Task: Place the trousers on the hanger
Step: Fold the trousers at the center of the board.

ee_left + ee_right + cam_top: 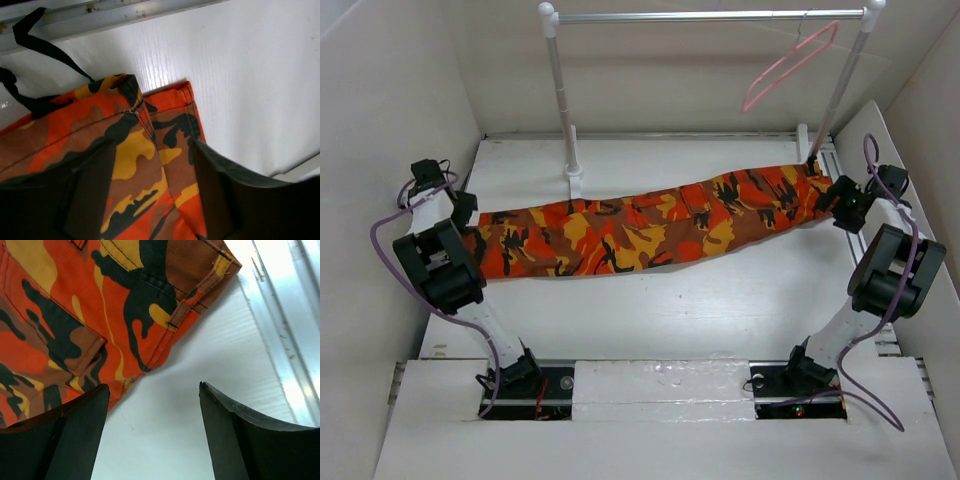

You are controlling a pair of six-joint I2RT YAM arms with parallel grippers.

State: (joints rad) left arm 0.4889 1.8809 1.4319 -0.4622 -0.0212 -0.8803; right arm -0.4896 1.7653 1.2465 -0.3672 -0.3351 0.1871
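Observation:
The camouflage trousers (640, 228) lie stretched flat across the table from left to right. My left gripper (466, 210) is at their left end. In the left wrist view its jaws (151, 145) stand apart over the cloth (135, 155), near a hemmed corner with a dark drawstring (45, 45). My right gripper (840, 200) is at the right end. It is open (153, 386) over bare table, with the trousers' edge (100, 305) just beyond its left finger. The pink hanger (790, 65) hangs tilted from the rail at the back right, apart from both grippers.
A metal rail (710, 16) on two white posts spans the back of the table. White walls close in the left, right and back sides. A metal track (295, 315) runs along the table's right edge.

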